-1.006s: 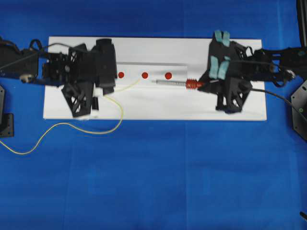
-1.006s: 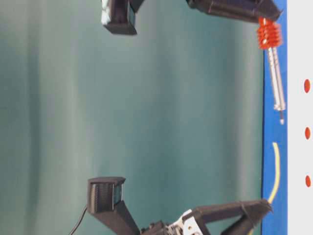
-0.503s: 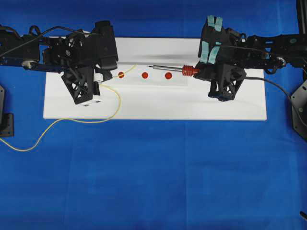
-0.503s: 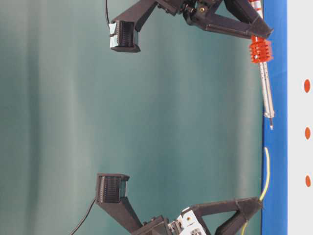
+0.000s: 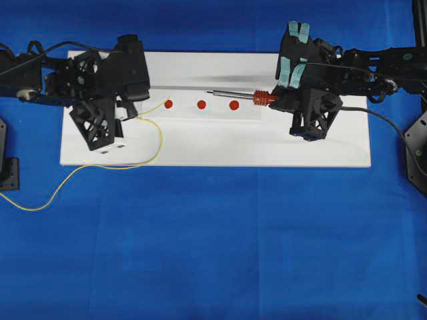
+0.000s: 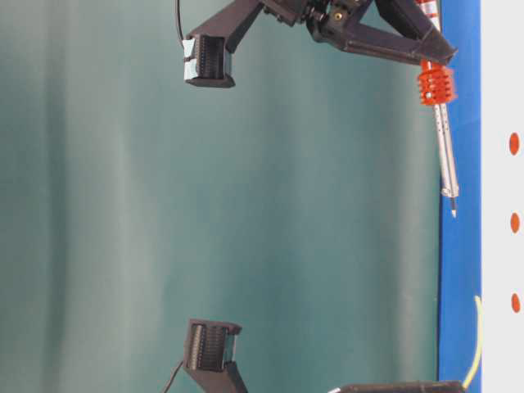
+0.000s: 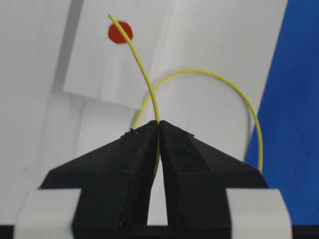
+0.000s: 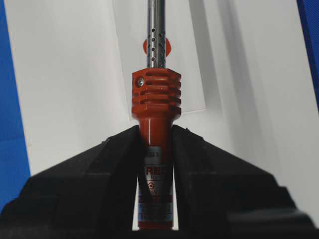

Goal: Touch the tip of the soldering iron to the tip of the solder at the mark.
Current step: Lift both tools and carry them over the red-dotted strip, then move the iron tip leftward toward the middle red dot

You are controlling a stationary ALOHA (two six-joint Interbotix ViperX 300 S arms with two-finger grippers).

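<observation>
Solder (image 7: pixel 144 74) is lying farther left than a moment ago, pinched in the left gripper (image 7: pixel 158 124), tip at the leftmost red dot (image 5: pixel 168 104). Right gripper (image 8: pixel 155 134) is clamping the soldering iron (image 5: pixel 237 95), hovering over the white board (image 5: pixel 213 150), tips well apart.

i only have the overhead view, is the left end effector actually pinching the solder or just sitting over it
Observer: Pinching it. In the left wrist view the left end effector is shut on the solder, the thin yellow wire coming straight out between its fingertips.
Operator: where does the wire tip end up
Observer: In that same view the tip lies at the upper left edge of a red mark. Whether it touches the paper cannot be told.
Operator: and the iron, is it off the board
Observer: The table-level view shows the soldering iron in the air, its point clear of the white board.
Operator: grip on it ok
Observer: The right wrist view shows the right end effector shut on the handle just below the red ribbed collar.
</observation>
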